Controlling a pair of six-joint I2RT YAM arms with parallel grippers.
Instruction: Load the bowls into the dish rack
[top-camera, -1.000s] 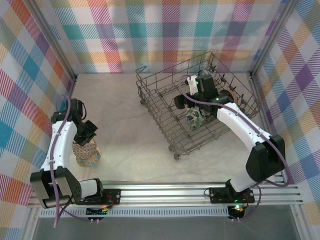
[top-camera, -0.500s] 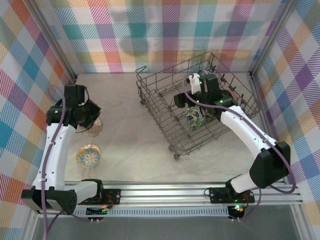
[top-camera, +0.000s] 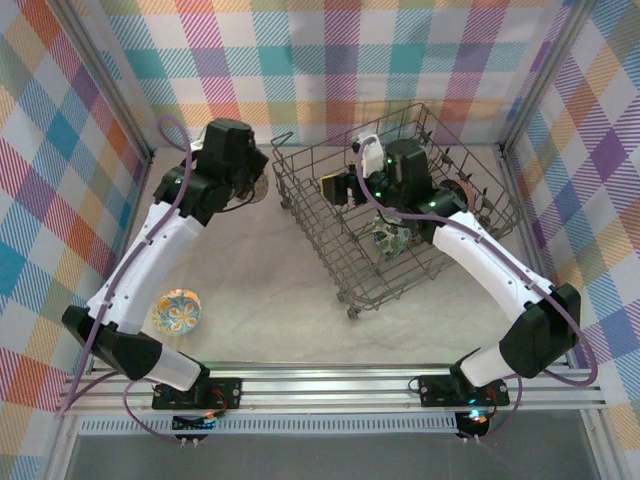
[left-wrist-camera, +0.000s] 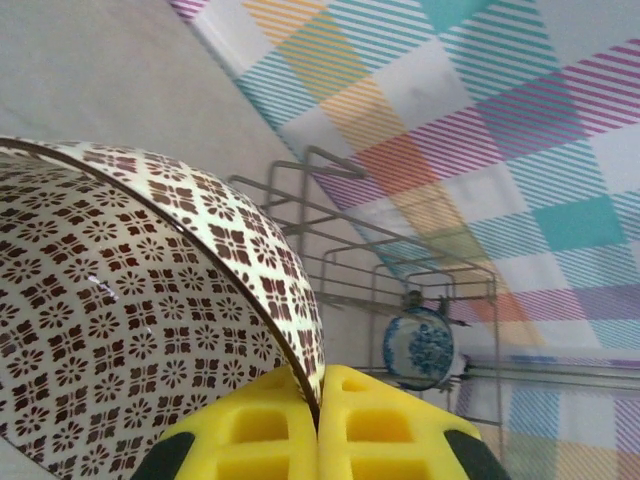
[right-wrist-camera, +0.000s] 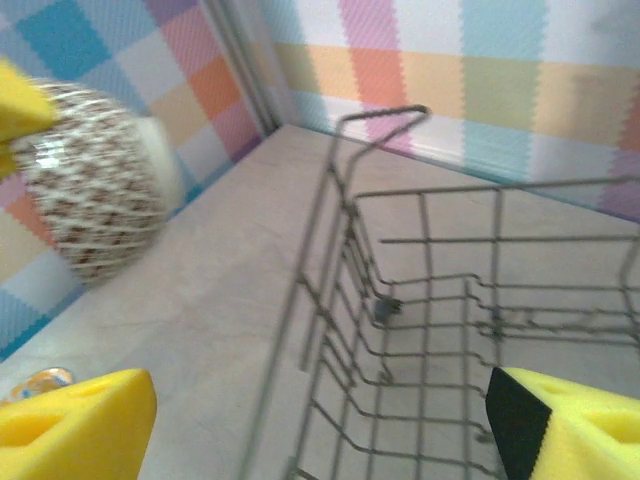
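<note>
My left gripper (left-wrist-camera: 320, 400) is shut on the rim of a brown-and-white patterned bowl (left-wrist-camera: 130, 300), held in the air just left of the dish rack's (top-camera: 400, 215) far left corner. From above, that gripper (top-camera: 243, 186) and its bowl (top-camera: 257, 190) hang near the back wall. My right gripper (top-camera: 333, 188) stands open above the rack's left side, facing the brown bowl (right-wrist-camera: 90, 190); nothing lies between its fingertips (right-wrist-camera: 80, 420). A green bowl (top-camera: 388, 238) stands on edge in the rack, a red-orange one (top-camera: 470, 195) at its right. A blue-white bowl (left-wrist-camera: 420, 345) also stands in the rack (left-wrist-camera: 330, 230).
A multicoloured bowl (top-camera: 177, 310) sits on the table at the near left, and its edge (right-wrist-camera: 40, 382) appears in the right wrist view. Checked walls close the table on three sides. The rack's wire wall (right-wrist-camera: 330, 300) rises just below my right gripper (right-wrist-camera: 320, 440).
My left arm has lifted the brown bowl from above the near-left bowl and swung it far and right to the rack's corner. My right gripper has shifted left across the rack.
</note>
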